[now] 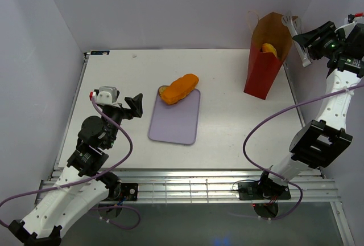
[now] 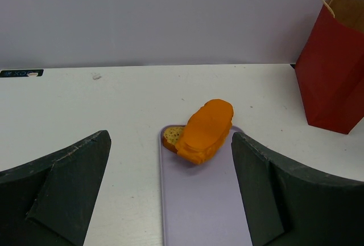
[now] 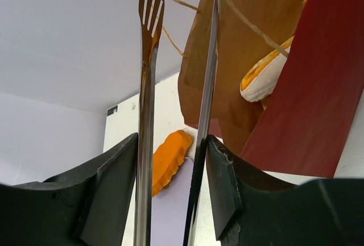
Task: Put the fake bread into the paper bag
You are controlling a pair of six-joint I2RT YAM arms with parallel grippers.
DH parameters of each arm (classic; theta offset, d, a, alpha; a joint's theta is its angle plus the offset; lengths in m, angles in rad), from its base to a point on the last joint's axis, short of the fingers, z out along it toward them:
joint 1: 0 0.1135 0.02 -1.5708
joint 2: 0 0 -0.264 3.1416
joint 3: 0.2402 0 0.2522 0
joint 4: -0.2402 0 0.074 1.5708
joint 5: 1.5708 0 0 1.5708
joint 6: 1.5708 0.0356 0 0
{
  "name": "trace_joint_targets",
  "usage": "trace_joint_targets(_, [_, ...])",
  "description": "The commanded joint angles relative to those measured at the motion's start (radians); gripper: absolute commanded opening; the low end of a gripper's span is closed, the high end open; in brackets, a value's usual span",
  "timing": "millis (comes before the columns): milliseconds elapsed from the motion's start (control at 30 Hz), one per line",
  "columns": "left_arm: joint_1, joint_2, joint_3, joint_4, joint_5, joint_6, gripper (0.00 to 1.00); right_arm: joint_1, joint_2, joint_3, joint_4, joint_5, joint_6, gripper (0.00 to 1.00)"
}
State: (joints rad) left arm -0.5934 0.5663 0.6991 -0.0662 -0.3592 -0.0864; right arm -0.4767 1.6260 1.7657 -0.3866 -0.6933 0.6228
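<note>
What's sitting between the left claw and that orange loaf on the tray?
Nothing visible. The open left claw faces the orange loaf with only tabletop and lavender tray between. A small speckled piece lies beside the loaf, not in front.

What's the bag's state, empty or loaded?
Not empty. The bag stands upright, and a yellowish pastry shows inside its open mouth in top and right wrist views. Anything deeper: cannot tell.

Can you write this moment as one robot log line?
right gripper: holding tongs beside paper bag top | bag: one pastry inside | tray: orange loaf, small piece | left gripper: open, empty
</note>
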Motion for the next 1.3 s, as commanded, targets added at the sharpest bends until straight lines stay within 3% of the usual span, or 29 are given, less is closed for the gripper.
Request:
trace_joint_targets(0, [-0.006,-0.005,-0.007,0.022,-0.006,0.008,0.98,-0.003,-0.024,0.034,0.055,-0.054,-0.009,0.55])
trace_joint_targets(267, [-0.006,0.006,-0.012,0.025,-0.009,0.008,0.98,0.0,-0.115,-0.046,0.084,-0.078,-0.014,0.54])
trace_joint_targets(500, [-0.006,0.024,-0.018,0.029,-0.011,0.008,0.98,0.056,-0.293,-0.173,0.098,-0.069,-0.057,0.54])
trace_joint_targets(867, [-0.006,0.056,-0.023,0.032,-0.014,0.008,0.98,0.263,-0.535,-0.445,0.032,0.034,-0.244,0.54])
trace_joint_targets(1267, [-0.006,0.076,-0.024,0.032,-0.018,0.008,0.98,0.536,-0.663,-0.811,0.057,0.242,-0.359,0.53])
